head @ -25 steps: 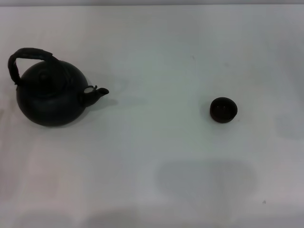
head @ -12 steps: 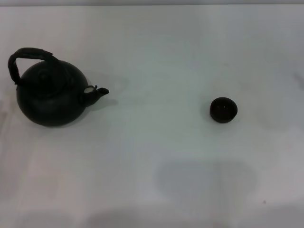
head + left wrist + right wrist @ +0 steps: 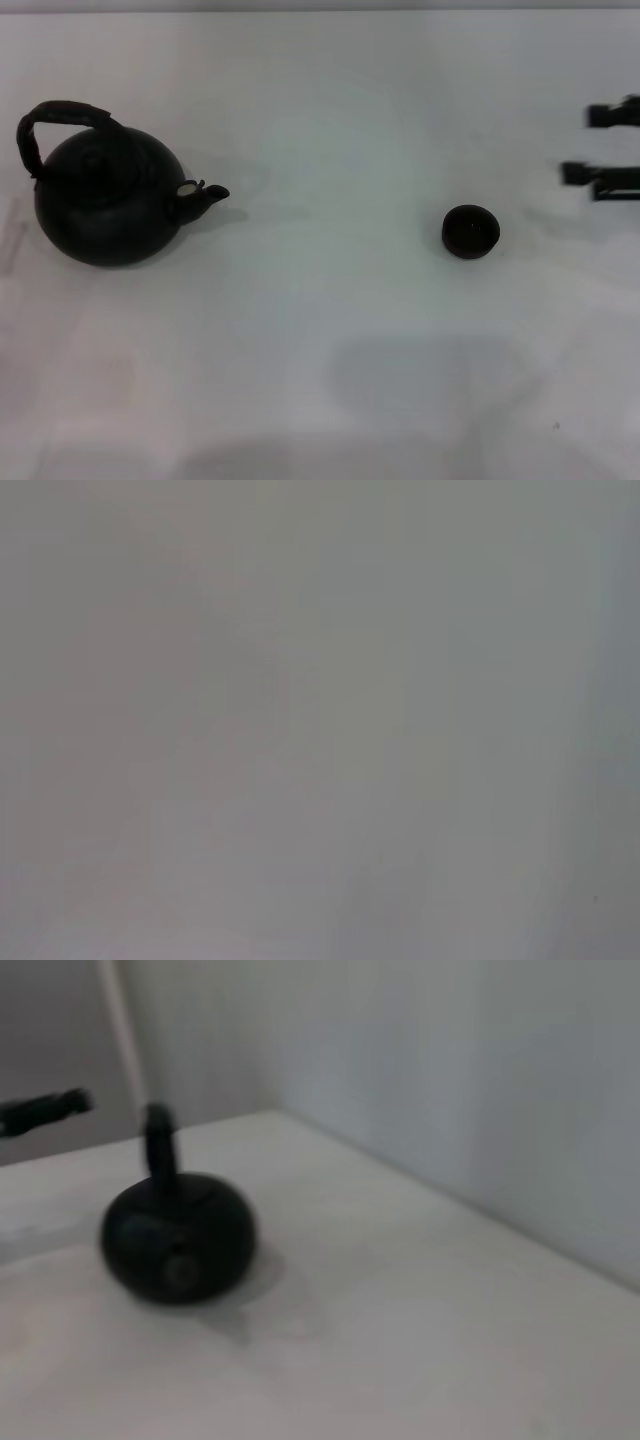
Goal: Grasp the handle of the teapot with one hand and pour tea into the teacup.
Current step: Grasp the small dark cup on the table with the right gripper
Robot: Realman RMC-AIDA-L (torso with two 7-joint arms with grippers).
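While your right gripper (image 3: pixel 590 145) hangs at the table's (image 3: pixel 330 400) right edge, fingers spread and empty, note what lies leftward of it: first the teacup (image 3: pixel 470 231), near, then, well apart, the teapot (image 3: pixel 105 205), spout toward the cup, handle (image 3: pixel 55 115) arched overhead. Your left gripper is unseen, so which arm is nearer cannot be told.
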